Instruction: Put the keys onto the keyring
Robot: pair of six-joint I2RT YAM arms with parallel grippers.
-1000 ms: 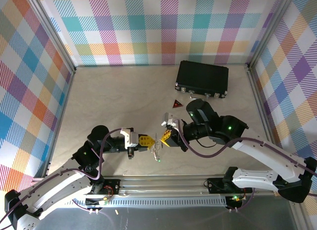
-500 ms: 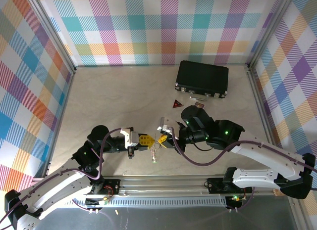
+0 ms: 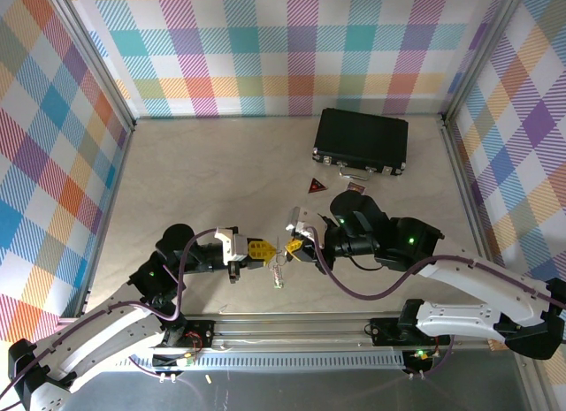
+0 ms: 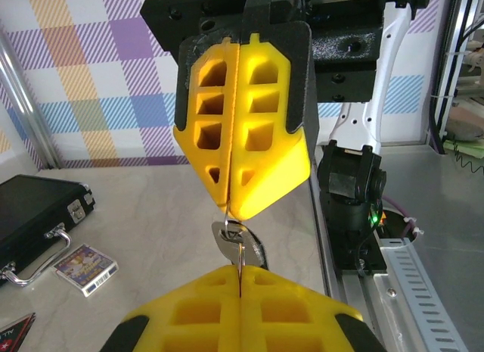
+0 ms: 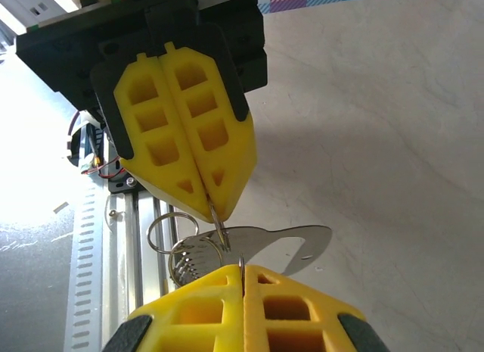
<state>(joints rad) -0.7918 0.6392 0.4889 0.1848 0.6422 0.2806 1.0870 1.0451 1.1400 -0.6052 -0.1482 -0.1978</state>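
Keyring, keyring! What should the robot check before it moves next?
1. Left hand shut on the thin silvery wire keyring: ok.
2. Right hand pinching the keyring too: ok.
3. Tips of the two hands apart, not bumping: ok.
4. Flat silver metal key fully threaded onto the keyring: cannot tell.
5. Black rectangular case clear of both arms: ok.

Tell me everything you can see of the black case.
The black case is a flat, hard-looking rectangular box, closed, lying flat on the table, far right near the back wall. Its near edge carries silvery latches and a metal handle. A small patterned card lies beside the handle, apart.
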